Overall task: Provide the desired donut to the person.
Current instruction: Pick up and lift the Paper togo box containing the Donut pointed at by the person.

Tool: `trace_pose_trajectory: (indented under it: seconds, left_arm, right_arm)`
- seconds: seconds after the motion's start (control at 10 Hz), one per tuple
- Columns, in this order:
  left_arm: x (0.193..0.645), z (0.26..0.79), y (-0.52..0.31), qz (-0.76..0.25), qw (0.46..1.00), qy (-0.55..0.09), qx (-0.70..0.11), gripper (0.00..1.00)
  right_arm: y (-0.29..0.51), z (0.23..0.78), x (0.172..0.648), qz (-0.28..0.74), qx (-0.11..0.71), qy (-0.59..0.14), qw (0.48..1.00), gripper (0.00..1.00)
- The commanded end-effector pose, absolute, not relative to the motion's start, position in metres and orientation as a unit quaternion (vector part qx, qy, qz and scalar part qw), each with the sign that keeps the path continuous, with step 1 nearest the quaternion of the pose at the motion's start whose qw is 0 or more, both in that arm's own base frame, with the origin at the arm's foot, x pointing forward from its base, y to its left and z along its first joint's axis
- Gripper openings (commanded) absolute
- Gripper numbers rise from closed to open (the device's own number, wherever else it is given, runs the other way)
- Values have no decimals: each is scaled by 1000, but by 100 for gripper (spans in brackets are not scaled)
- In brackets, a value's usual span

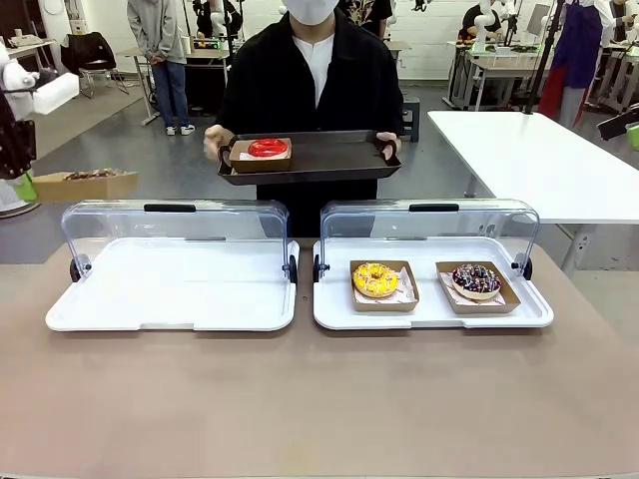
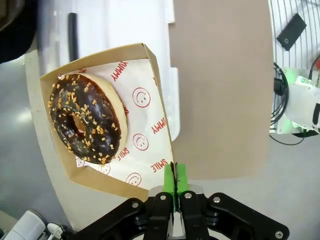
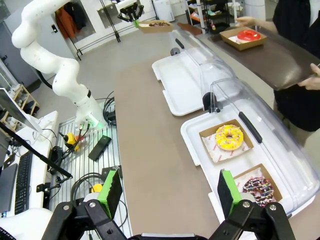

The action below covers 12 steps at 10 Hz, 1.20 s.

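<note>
The person (image 1: pixel 310 75) stands at the far side holding a dark tray (image 1: pixel 329 160) with a red donut (image 1: pixel 267 149) in a cardboard box. My left gripper (image 2: pixel 174 175) is shut on the edge of a cardboard box (image 2: pixel 150 100) holding a chocolate donut with nut bits (image 2: pixel 85 120). In the front view that box (image 1: pixel 85 184) hangs in the air at the far left, off the table. My right gripper (image 3: pixel 168 192) is open and holds nothing, high above the table's right end.
Two white display trays with raised clear lids stand on the table. The left one (image 1: pixel 170 299) holds nothing. The right one (image 1: pixel 429 311) holds a yellow donut (image 1: pixel 375 279) and a sprinkled chocolate donut (image 1: pixel 476 279), each in a box. A white table (image 1: pixel 539 160) stands at the right.
</note>
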<state>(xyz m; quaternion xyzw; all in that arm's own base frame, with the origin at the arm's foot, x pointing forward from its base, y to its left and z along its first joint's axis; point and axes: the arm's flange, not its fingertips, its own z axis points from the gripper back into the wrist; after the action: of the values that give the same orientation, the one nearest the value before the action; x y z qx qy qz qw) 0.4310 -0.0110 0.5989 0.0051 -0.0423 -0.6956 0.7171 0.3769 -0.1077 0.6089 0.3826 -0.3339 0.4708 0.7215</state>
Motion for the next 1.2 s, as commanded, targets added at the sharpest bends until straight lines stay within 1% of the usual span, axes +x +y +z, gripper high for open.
trace_pose_trajectory:
  seconds: [0.0, 0.2, 0.3, 1.1]
  left_arm:
    - [457, 611, -9, -682, 729, -56, -14, 0]
    - [462, 609, 0, -684, 727, -67, -4, 0]
    - [457, 604, -6, -688, 724, -50, 0, 0]
    - [457, 604, -6, -688, 724, -50, 0, 0]
  right_arm:
    - [-108, 609, 377, 473, 387, -339, 715, 100]
    - [-108, 609, 377, 473, 387, -339, 715, 100]
    - [-108, 609, 377, 473, 387, -339, 715, 100]
    - [-108, 609, 377, 473, 387, -339, 715, 100]
